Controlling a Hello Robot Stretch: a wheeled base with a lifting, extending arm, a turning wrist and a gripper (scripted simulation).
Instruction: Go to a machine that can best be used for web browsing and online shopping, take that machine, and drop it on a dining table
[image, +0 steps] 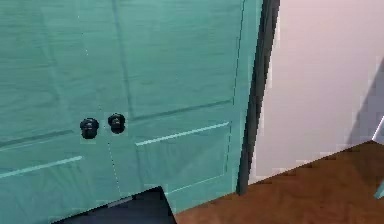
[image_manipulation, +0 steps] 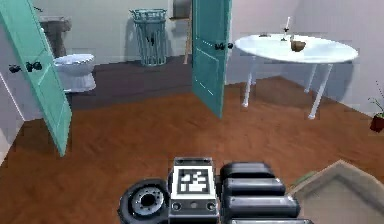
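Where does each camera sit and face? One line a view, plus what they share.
Forward view: on the robot, facing ahead and down at a teal panelled door with black knobs; the dark slab below may be its base.
Arm side view: on the body, facing sideways over brown wood floor to a round white table; the dark arm end with its white marked square shows.
Shared: the wood floor, likely the teal door.

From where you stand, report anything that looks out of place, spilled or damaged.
Nothing stands out. The white round table stands upright with small things on top, the white toilet and teal wire basket are upright, and nothing lies spilled on the brown wooden floor.
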